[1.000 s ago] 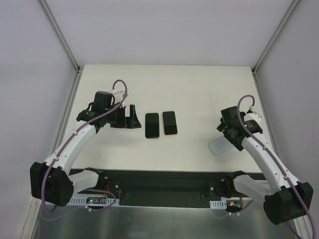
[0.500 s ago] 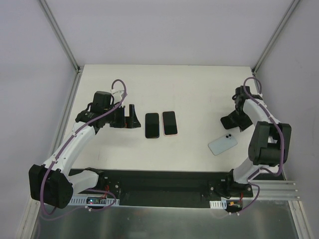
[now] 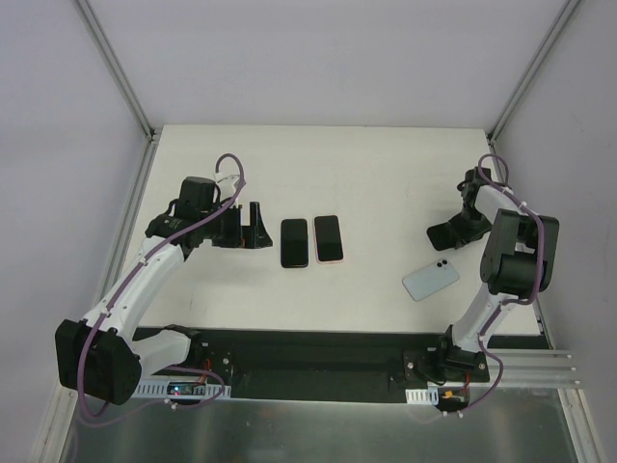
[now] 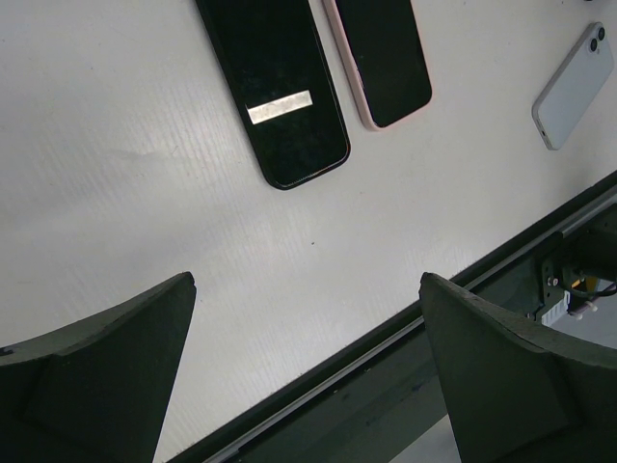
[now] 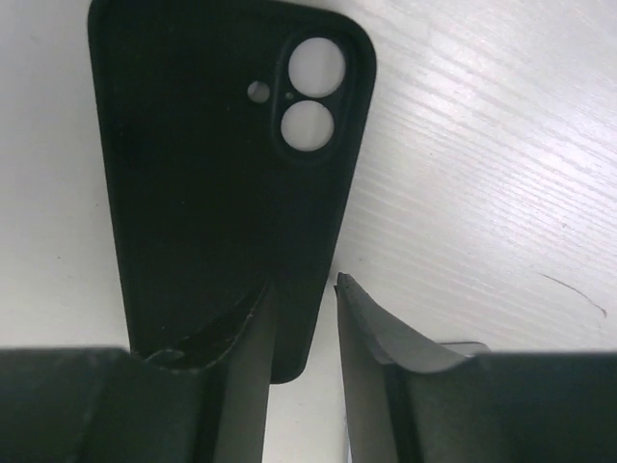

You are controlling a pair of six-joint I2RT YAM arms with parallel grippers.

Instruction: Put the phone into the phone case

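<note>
The black phone case [image 5: 222, 164] lies hollow side up at the table's right, with its camera cut-out at the far end; the top view shows the case [image 3: 440, 235] too. My right gripper [image 5: 304, 280] straddles its right rim, one finger inside and one outside. The jaws are narrow, with a thin sliver of table between the outer finger and the rim. From above the right gripper [image 3: 466, 224] points down. A light blue phone [image 3: 431, 281] lies face down near it. A black phone [image 4: 275, 92] and a pink-edged phone [image 4: 381, 58] lie side by side mid-table. My left gripper [image 4: 307, 280] hovers wide open, holding nothing.
A black rail [image 3: 318, 347] runs along the table's near edge, and it shows between the left fingers as well [image 4: 463, 318]. White walls and metal posts [image 3: 120, 82] close in the table at the back and sides.
The right arm swung away from the light blue phone to the black case at the far right, and its jaws narrowed round the rim. The left arm stayed still.
</note>
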